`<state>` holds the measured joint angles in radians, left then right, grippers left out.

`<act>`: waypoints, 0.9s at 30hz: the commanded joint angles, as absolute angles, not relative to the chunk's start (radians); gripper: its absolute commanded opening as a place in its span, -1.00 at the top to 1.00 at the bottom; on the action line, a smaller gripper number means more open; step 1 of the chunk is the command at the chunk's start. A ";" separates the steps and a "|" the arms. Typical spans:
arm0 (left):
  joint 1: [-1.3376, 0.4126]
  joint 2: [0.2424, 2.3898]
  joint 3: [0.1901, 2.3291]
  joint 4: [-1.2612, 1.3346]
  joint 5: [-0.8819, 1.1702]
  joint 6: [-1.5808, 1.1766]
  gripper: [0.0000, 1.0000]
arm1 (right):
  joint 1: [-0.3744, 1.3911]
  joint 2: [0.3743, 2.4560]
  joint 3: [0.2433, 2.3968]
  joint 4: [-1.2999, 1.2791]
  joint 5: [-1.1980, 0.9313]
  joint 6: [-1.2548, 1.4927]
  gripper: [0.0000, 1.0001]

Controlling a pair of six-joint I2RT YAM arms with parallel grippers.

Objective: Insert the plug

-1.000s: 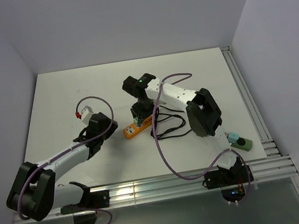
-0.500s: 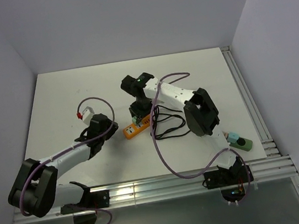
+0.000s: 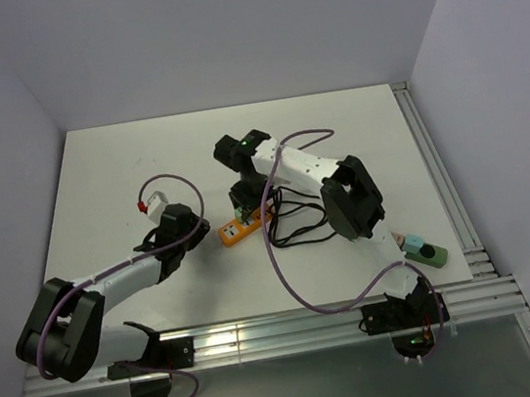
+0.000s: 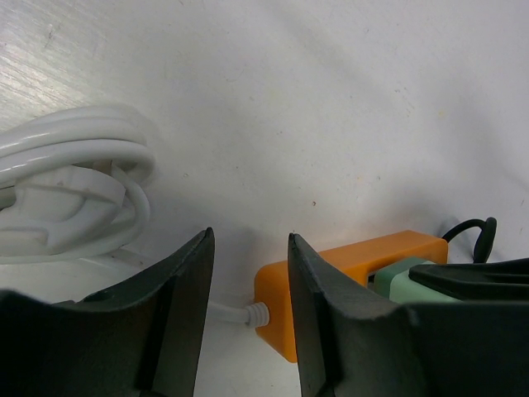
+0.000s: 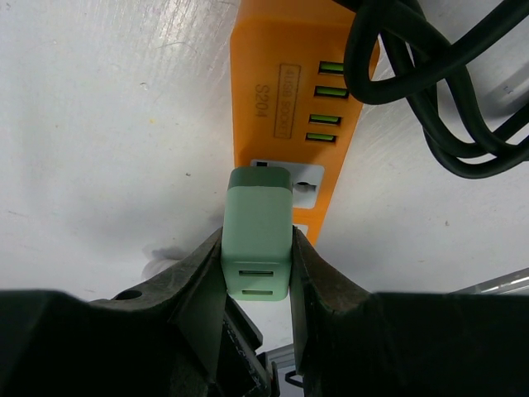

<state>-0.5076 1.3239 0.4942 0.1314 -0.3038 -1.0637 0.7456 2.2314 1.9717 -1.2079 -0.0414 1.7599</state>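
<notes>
Compared with 1 second earlier, the top view shows the right arm's elbow shifted left and its wrist drawn slightly left over the power strip (image 3: 235, 229). The strip and the left arm lie almost where they were.

The right gripper (image 5: 257, 248) is clamped on the plug (image 5: 257, 240), 1 black finger on each long side. The plug is a pale green rectangular block with rounded edges, a darker green far end and 2 slots on its near face. Its far end lies over the white socket panel of the strip, just beyond the fingertips. Pin seating cannot be seen.

The strip is a smooth orange plastic bar carrying 4 green-lit ports beyond the socket panel. A glossy black cable (image 5: 430, 91) loops across its far end, right of the fingers.

The left gripper (image 4: 248, 289) stands partly open and holds nothing. The orange end of the strip lies just beyond its right finger, with a ribbed white cord exit showing in the gap. A coiled white cord (image 4: 74, 182) lies left of the left finger on the matte white table (image 4: 331, 83).
</notes>
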 commanded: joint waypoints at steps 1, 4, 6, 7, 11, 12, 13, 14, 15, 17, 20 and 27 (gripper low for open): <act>-0.512 1.318 0.491 0.167 -0.302 -1.066 0.08 | 0.738 2.284 2.032 -1.301 -0.006 1.750 1.00; -0.512 1.310 0.483 0.163 -0.314 -1.069 0.08 | 0.736 2.301 2.020 -1.310 -0.002 1.750 1.00; -0.511 1.304 0.480 0.160 -0.322 -1.071 0.08 | 0.736 2.303 1.990 -1.275 -0.017 1.753 1.00; -0.512 1.301 0.480 0.152 -0.328 -1.071 0.07 | 0.738 2.303 1.956 -1.253 -0.028 1.753 1.00; -0.511 1.298 0.472 0.141 -0.344 -1.074 0.07 | 0.736 2.319 1.901 -1.214 -0.060 1.747 1.00; -0.512 1.295 0.471 0.137 -0.348 -1.074 0.07 | 0.738 2.322 1.891 -1.210 -0.057 1.749 1.00; -0.511 1.292 0.466 0.133 -0.353 -1.075 0.07 | 0.739 2.322 1.873 -1.207 -0.051 1.747 1.00; -0.511 1.286 0.463 0.133 -0.354 -1.077 0.07 | 0.739 2.324 1.867 -1.198 -0.051 1.746 1.00; -0.512 1.275 0.460 0.136 -0.357 -1.074 0.06 | 0.739 2.329 1.865 -1.201 -0.049 1.744 1.00; -0.511 1.269 0.463 0.129 -0.360 -1.071 0.05 | 0.741 2.339 1.887 -1.207 -0.029 1.724 1.00; -0.512 1.262 0.469 0.115 -0.368 -1.068 0.03 | 0.747 2.356 1.963 -1.221 -0.002 1.686 1.00; -0.512 1.243 0.472 0.103 -0.374 -1.063 0.02 | 0.749 2.220 1.890 -1.094 0.084 1.661 0.73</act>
